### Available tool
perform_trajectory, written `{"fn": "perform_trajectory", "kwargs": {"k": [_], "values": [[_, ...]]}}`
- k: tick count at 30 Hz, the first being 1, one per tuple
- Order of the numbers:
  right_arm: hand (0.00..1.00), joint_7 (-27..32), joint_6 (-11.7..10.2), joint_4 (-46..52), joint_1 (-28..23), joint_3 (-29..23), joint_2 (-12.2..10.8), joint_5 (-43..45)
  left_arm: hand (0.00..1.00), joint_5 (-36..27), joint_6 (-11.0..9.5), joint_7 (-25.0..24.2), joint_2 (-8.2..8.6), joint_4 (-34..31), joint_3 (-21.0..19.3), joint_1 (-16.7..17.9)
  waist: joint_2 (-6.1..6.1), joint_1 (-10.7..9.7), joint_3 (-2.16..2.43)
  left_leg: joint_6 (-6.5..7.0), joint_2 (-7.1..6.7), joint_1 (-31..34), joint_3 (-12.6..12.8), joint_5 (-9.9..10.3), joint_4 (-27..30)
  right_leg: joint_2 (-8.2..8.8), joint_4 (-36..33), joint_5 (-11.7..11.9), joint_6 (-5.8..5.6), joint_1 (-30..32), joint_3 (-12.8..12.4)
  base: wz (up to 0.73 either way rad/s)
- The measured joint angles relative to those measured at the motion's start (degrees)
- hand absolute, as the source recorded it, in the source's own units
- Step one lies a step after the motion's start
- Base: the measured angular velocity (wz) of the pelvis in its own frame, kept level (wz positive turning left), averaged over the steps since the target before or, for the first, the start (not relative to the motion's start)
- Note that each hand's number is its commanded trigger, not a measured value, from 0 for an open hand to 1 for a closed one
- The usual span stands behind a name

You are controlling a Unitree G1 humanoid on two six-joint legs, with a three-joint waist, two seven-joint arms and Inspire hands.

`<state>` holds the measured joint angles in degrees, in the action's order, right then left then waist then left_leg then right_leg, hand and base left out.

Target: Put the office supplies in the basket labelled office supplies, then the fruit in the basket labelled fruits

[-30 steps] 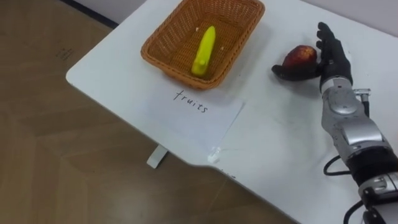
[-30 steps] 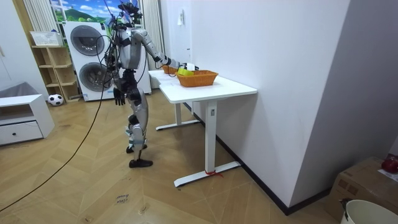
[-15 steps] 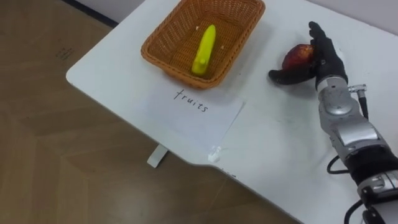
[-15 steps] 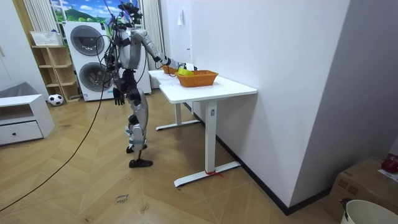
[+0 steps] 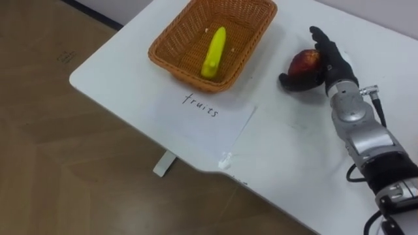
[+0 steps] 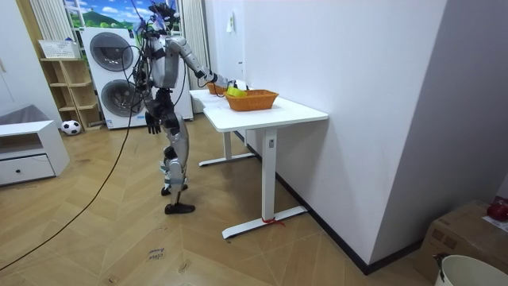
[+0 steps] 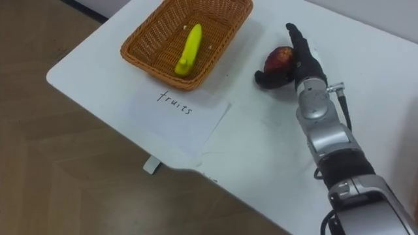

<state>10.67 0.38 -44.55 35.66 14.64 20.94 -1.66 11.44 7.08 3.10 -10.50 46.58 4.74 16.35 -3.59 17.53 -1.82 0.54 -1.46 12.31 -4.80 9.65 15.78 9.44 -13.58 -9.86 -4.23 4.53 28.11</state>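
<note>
A red apple (image 5: 302, 63) sits on the white table (image 5: 294, 150), right of the wicker fruit basket (image 5: 171, 49). My right hand (image 5: 333, 62) is open around it: the thumb lies by its near side and the fingers stretch along its right side. In the basket lies one yellow banana (image 5: 214, 51). My left hand (image 6: 149, 121) hangs at my side in the room view, away from the table.
A white sheet with handwriting (image 5: 202, 117) lies on the table in front of the basket, near the table's front edge. The table's left corner drops off to a wooden floor. I stand at the table's long side, with washing machines (image 6: 111, 59) behind me.
My right hand has shifted left toward the basket, and its fingers are still open around the apple. The basket and banana are unmoved.
</note>
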Motion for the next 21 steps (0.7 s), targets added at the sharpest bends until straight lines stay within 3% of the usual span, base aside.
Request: {"fn": "perform_trajectory", "kwargs": {"k": [6, 21], "values": [[1.00, 0.05, -0.36, -1.73, 0.42, -0.11, 1.06, -0.42, 0.00, -0.04, -0.09, -0.02, -0.44, 0.00, 0.01, -0.31, -0.36, 0.01, -0.08, 0.00, 0.00, -1.13, 0.00, 0.00, -0.20, 0.01, 0.06, 0.00, -0.01, -1.21, 0.37, 0.01], [1.00, -1.07, -0.25, -1.65, 0.55, -0.02, 1.14, -0.43, 0.00, 0.00, 0.00, -0.92, -0.54, 0.00, -0.09, -0.55, -0.52, 0.14, 0.04, 0.00, 0.01, -1.07, -0.01, 0.01, -0.34, -0.02, 0.05, 0.00, -0.01, -1.12, 0.43, 0.00]]}}
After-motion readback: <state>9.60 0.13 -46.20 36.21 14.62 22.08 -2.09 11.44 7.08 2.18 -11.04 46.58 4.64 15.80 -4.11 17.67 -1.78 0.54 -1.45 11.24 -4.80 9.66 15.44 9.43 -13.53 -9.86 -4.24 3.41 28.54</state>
